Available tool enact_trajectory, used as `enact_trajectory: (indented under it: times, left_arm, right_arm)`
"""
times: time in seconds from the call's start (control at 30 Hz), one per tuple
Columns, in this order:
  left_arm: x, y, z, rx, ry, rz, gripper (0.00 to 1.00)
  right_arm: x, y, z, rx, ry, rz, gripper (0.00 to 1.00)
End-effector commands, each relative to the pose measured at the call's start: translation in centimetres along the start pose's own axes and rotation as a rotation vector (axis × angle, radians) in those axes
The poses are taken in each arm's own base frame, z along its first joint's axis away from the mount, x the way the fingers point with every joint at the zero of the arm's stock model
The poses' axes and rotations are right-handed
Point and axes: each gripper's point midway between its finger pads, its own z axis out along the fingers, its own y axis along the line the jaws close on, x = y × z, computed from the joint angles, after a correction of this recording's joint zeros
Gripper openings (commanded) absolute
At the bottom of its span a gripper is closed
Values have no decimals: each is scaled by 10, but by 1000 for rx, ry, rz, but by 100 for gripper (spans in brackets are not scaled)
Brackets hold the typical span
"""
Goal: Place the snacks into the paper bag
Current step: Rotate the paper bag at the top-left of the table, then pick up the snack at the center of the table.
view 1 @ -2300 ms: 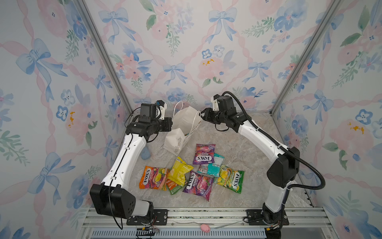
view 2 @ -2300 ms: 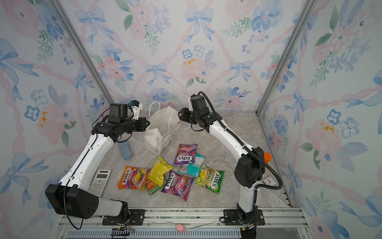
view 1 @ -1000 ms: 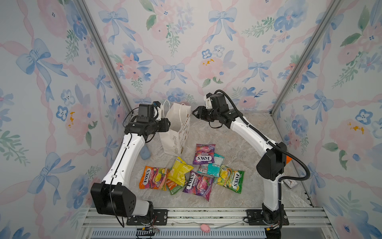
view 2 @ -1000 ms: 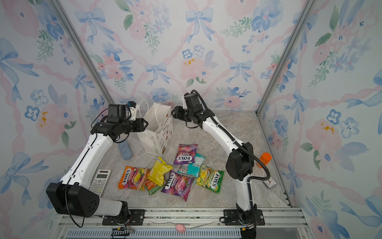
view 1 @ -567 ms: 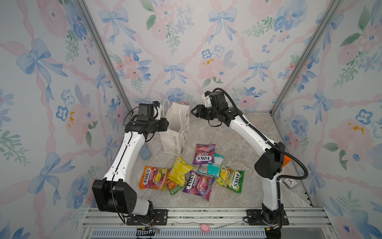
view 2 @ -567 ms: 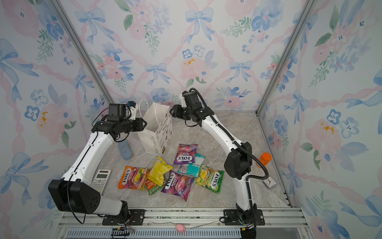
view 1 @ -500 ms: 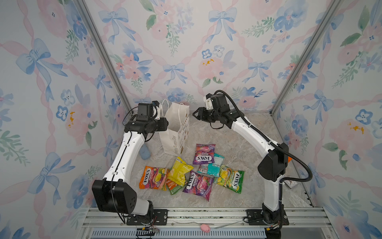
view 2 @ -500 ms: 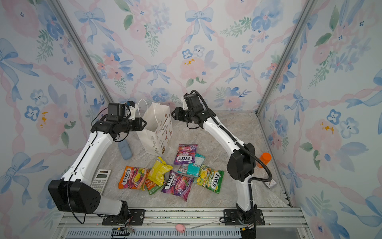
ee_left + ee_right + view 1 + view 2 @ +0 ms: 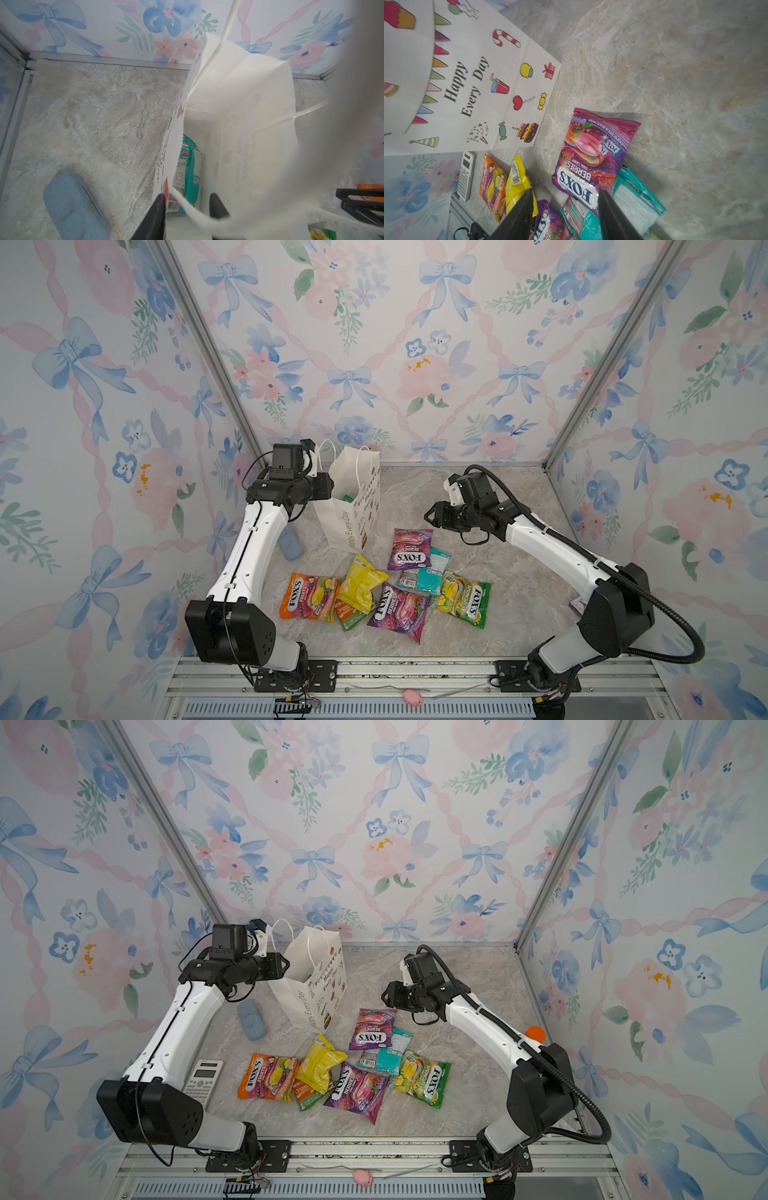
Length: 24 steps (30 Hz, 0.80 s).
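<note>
The bag (image 9: 353,506) stands upright at the back of the table (image 9: 519,593), where a moment ago it lay tilted between both arms. The right gripper (image 9: 430,516) has let go of the rim and swung away to the right. It now hangs over the purple packet (image 9: 409,549) at the top of the heap. So the setting-up looks done, and picking can go on.

One teal packet (image 9: 190,166) already lies at the bottom of the bag. The rest of the snacks (image 9: 390,605) lie loose on the table in front of it, seven by my count, some overlapping.

In the left wrist view the left gripper (image 9: 187,196) straddles the bag's near wall, one finger outside and one inside. The jaws are closing in but still visibly apart, so the paper is not pinched (it may steady the mouth all the same).

In the right wrist view the right gripper (image 9: 565,191) is about half spread and empty. Its fingers frame the lower edge of the purple packet without touching it. A straight drop would probably catch that packet, though the teal one beside it lies partly under it.
</note>
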Motion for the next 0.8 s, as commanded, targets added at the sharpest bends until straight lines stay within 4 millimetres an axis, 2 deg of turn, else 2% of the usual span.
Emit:
enact_trajectory:
  times: [0.0,0.1,0.3,0.47,0.77]
  left_arm:
    - [2,2,1,-1,13,6,31]
    - [4,2,2,4,20,6,25]
    - [5,0,4,19,27,5,7]
    - [5,-2,4,31,28,4,0]
    - [3,-13,2,83,26,4,0]
  right_arm:
    - [24,-11,13,-3,53,57,52]
    - [41,-23,25,13,105,82,52]
    - [61,-38,49,-2,166,155,52]
    - [72,-45,71,-7,207,183,52]
    - [74,-51,92,-17,217,228,50]
